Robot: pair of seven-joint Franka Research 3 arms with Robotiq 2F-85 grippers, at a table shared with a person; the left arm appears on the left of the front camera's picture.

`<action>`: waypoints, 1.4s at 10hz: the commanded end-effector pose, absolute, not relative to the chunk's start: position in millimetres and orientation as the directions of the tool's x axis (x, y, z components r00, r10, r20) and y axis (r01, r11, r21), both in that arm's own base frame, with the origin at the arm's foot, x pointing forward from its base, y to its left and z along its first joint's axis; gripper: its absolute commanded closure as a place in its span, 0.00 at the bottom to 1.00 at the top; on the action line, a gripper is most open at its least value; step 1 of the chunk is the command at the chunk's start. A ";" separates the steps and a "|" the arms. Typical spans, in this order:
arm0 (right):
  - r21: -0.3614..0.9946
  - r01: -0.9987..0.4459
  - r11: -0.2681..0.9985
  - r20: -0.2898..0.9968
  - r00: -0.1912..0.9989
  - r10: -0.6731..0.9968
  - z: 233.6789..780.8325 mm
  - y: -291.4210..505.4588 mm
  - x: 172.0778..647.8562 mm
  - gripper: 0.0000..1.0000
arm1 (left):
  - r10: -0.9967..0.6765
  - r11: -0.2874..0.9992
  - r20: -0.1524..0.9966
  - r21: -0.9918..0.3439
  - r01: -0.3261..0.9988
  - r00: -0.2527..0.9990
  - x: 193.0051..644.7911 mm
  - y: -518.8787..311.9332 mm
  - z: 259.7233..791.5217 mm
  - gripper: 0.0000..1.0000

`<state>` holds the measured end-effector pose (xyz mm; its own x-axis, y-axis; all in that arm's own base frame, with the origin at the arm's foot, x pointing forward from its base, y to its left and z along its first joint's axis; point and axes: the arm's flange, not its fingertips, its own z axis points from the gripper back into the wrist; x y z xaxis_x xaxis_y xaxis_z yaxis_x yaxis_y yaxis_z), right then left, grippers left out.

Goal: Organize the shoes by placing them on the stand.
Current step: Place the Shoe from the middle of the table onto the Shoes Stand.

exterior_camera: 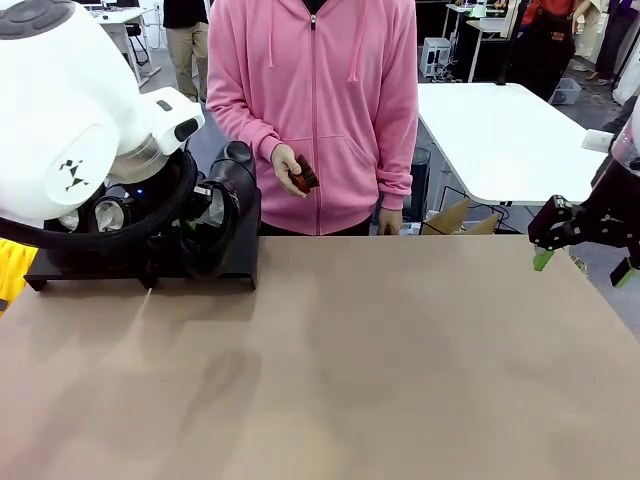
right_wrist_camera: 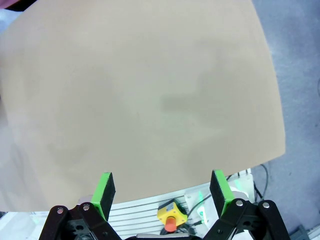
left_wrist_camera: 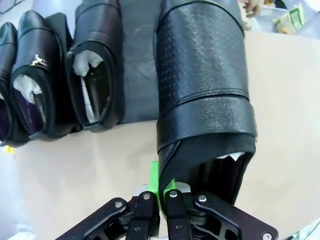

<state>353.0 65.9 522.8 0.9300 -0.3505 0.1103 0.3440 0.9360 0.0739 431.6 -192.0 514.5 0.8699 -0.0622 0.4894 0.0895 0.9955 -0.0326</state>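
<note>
the left claw (left_wrist_camera: 159, 200) pinched the heel rim of 1 shoe (left_wrist_camera: 202, 85), whose long axis ran straight away from it, toe over the stand (left_wrist_camera: 136, 75). beyond, 3 shoes (left_wrist_camera: 95, 80) lay parallel. the right claw (right_wrist_camera: 162, 192) hung spread, well apart.

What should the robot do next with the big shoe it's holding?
Probably lower it and let go. The left gripper is shut on the shoe's heel rim, and the shoe lies over the stand next to the other shoes.
</note>
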 end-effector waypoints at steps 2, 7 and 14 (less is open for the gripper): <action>0.080 0.326 0.942 0.110 0.936 -0.333 524.4 64.9 353.1 0.00 | -0.052 0.998 0.521 0.007 0.057 0.852 431.4 -193.4 521.3 1.00; 0.080 0.326 0.942 0.110 0.936 -0.333 524.4 64.9 353.1 0.00 | -0.079 0.989 0.573 -0.060 0.138 0.816 490.3 -183.6 499.0 1.00; 0.080 0.326 0.942 0.110 0.936 -0.333 524.4 64.9 353.1 0.00 | -0.006 0.994 0.572 -0.084 0.066 0.820 548.4 -164.7 456.4 1.00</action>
<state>353.0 65.9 522.9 0.9301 -0.3504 0.1104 0.3439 0.9361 0.0740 541.7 -161.6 450.5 0.8398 -0.0290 0.5422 0.0823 0.9938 -0.0743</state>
